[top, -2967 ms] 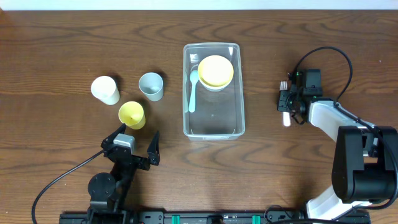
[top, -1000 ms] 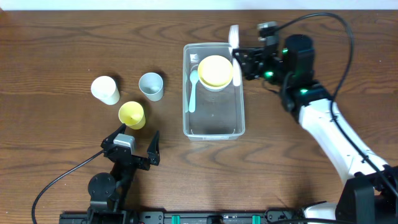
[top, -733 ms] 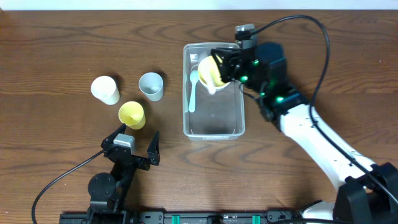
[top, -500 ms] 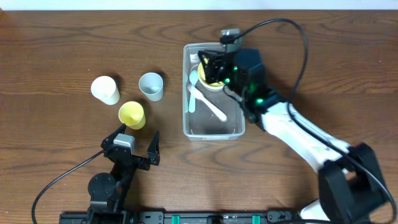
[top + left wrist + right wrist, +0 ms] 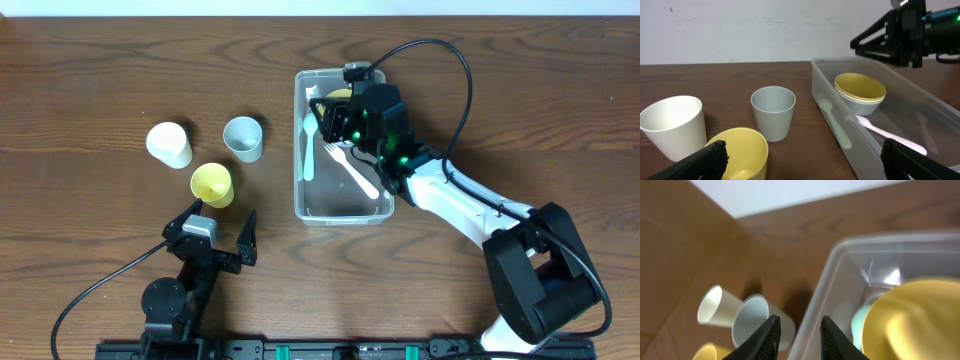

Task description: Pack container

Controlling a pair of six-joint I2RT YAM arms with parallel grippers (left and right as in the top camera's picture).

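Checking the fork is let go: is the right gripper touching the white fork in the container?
Apart. The left wrist view shows the white fork lying on the container floor, while the right gripper hangs well above it, open air between.

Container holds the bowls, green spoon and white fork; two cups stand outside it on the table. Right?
No: three cups stand outside the container, white cup, grey cup and yellow cup, per the overhead view. The bowls, green spoon and white fork are inside.

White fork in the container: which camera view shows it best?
Overhead: the white fork lies whole on the container floor. The left wrist view shows it low and foreshortened; the right wrist view misses it.
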